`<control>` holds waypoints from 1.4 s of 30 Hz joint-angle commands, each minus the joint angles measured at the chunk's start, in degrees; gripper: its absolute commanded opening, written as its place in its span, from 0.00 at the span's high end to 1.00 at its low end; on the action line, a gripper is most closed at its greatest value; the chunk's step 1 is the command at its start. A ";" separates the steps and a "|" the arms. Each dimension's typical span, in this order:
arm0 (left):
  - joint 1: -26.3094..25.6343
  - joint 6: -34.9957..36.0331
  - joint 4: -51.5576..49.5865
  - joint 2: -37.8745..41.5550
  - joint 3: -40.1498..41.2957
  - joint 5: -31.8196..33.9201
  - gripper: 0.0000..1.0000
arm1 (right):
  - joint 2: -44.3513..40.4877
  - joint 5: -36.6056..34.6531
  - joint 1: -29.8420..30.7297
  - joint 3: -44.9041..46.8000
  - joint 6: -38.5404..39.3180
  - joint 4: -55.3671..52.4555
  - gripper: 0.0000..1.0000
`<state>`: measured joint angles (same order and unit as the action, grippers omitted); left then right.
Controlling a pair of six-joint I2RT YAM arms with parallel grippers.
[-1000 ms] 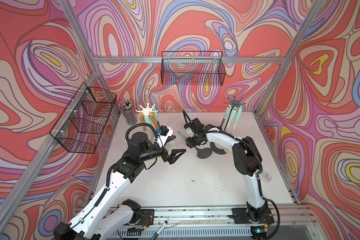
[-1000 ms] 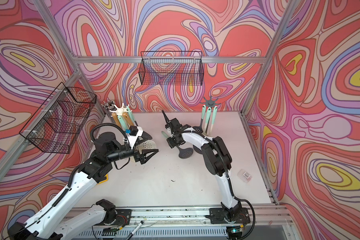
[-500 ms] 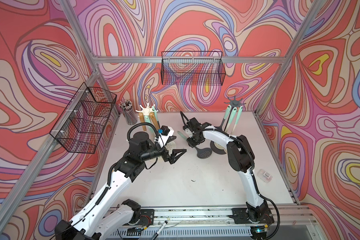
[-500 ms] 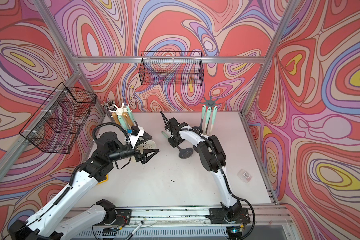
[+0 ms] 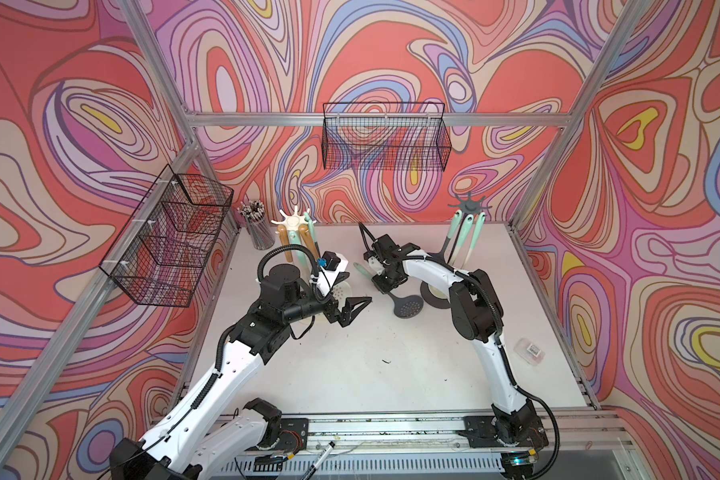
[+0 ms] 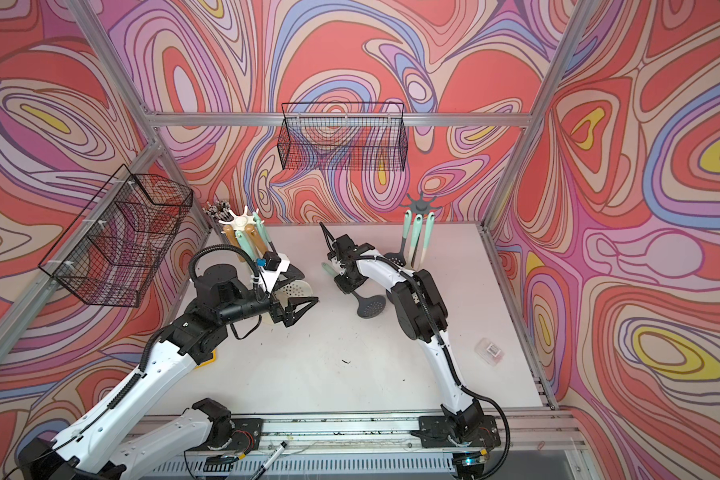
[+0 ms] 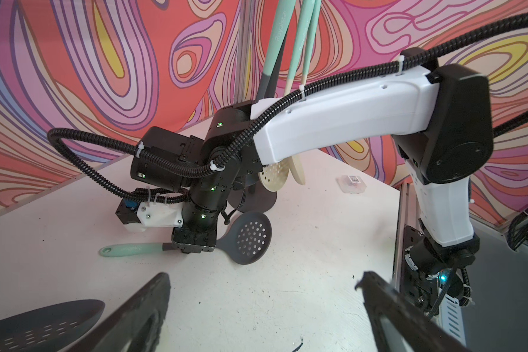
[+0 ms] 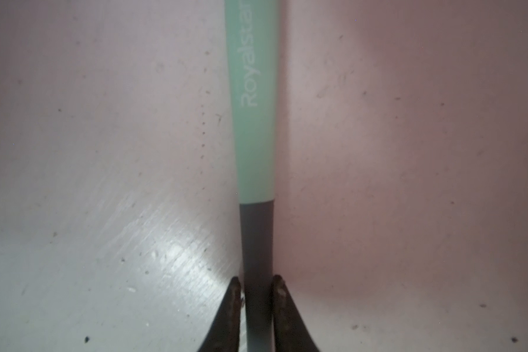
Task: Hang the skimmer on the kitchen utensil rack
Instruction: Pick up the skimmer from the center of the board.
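The skimmer (image 5: 408, 306) (image 6: 371, 307) lies flat on the white table, grey perforated head toward the front, mint handle toward the back left. My right gripper (image 5: 385, 282) (image 8: 255, 282) points down and is shut on its grey neck just below the mint handle (image 8: 253, 122). The left wrist view shows the same grip on the skimmer (image 7: 252, 239). The dark grey utensil rack (image 5: 468, 205) (image 6: 420, 204) stands at the back right with mint-handled utensils hanging. My left gripper (image 5: 356, 309) (image 7: 264, 280) hovers open and empty, left of the skimmer.
A cream utensil rack (image 5: 294, 219) and a pen cup (image 5: 258, 224) stand at the back left. A cream skimmer head (image 5: 341, 289) sits beneath my left wrist. Wire baskets (image 5: 385, 141) (image 5: 171, 241) hang on the walls. A small clear box (image 5: 529, 351) lies right.
My right gripper's jaws have closed onto the skimmer's neck. The left arm has stayed where it was, jaws wide.
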<state>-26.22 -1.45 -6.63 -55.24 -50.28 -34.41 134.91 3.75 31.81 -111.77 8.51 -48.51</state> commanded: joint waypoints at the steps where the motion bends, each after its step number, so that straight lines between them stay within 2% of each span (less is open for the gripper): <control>1: -0.15 1.41 -0.77 0.14 -1.40 0.15 0.00 | -0.22 2.47 -0.35 -0.65 0.45 -1.76 0.85; 8: -0.16 1.51 -0.73 0.22 -1.36 -0.12 0.00 | -5.06 3.95 -0.35 0.95 -2.61 -0.59 0.90; 14: -0.19 1.79 -0.68 0.82 -1.14 0.24 0.00 | -10.91 4.79 -0.35 6.04 -5.55 2.06 0.92; 26: -0.15 1.89 -0.46 0.67 -0.80 0.99 0.00 | -23.99 8.68 0.00 17.91 -8.52 6.69 0.93; 35: -0.19 2.12 -0.25 0.58 -0.61 1.93 0.00 | -32.99 9.05 2.31 22.10 -8.90 5.89 0.92; 42: -0.86 -2.37 3.75 0.36 1.03 4.71 0.00 | -42.10 8.47 4.22 26.30 -10.01 6.91 0.92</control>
<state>-26.35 -1.83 -5.72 -55.20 -50.09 -31.35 96.97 11.90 35.70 -86.91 -1.02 -42.61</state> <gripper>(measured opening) 0.999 0.112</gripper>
